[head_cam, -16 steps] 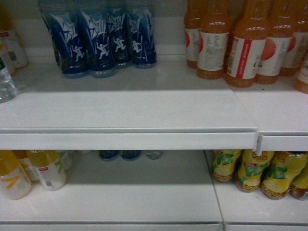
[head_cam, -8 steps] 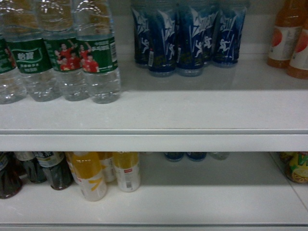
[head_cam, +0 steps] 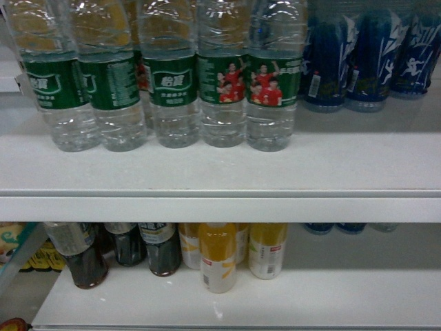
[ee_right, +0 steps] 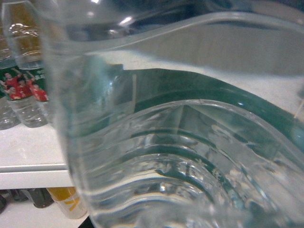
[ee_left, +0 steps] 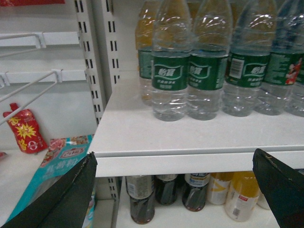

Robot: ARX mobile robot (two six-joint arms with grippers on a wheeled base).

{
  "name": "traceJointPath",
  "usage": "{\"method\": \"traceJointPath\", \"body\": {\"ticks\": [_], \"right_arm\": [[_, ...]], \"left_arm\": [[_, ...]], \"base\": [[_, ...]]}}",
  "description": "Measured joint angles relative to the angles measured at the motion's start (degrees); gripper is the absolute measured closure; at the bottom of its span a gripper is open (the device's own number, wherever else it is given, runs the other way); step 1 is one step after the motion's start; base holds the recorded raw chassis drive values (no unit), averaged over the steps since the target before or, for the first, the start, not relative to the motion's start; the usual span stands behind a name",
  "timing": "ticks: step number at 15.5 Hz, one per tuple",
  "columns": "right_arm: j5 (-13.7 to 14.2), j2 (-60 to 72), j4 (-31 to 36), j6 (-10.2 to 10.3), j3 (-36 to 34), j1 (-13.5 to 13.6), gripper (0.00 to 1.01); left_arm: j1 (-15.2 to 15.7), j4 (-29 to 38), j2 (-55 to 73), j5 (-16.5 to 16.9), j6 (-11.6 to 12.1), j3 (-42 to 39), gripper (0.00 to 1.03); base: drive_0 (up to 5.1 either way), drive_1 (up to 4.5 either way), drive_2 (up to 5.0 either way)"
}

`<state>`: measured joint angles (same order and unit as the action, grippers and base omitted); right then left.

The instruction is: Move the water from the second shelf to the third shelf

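On the upper shelf (head_cam: pixel 220 172), left and centre: water bottles (head_cam: pixel 271 83), five across the near row, upright, sides touching or almost touching, more standing behind them.
- Body: clear plastic with ribs around it, most marked below the label; water level is above the label.
- Label: green wrap band at mid-height. The two right-hand bottles show red-shirted athletes; the others show a white logo panel with white Chinese text or a block of small print. A barcode shows on one bottle in the left wrist view.
- Caps: cut off by the top of every view.

Right of the water, same shelf: dark blue bottles (head_cam: pixel 365 62) with white figures, just beside the last water bottle.

Lower shelf (head_cam: pixel 331 296), left to centre: dark cola bottles (head_cam: pixel 158 245), then yellow juice bottles (head_cam: pixel 218 258) to their right; only the lower parts of most can be seen under the shelf lip.

Left end effector (ee_left: pixel 173 156): spread wide, nothing between its dark fingers (ee_left: pixel 66 199), near side of the shelf edge and level with it, apart from the bottles.

Right wrist view: one close water bottle (ee_right: pixel 166 166) fills nearly the whole picture, showing clear ribs and a curved green label edge. The right end effector itself does not show, so whether it grips this bottle cannot be told.

Far left, beyond a slotted upright (ee_left: pixel 90 71): a red pouch (ee_left: pixel 23 130) and a teal snack packet (ee_left: pixel 61 161).
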<state>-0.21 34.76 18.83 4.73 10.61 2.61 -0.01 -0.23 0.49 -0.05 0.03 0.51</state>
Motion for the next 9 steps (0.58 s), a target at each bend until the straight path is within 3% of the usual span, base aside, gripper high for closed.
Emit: {"method": "traceJointPath", "body": {"ticks": [9], "right_arm": [[-0.02,-0.02,-0.02,0.00,0.00,-0.02,0.61]], "left_arm": [[0.00,-0.15,0.00,0.02,0.00,0.00,0.05]], "base": [[-5.0,2.48,2.5]]}}
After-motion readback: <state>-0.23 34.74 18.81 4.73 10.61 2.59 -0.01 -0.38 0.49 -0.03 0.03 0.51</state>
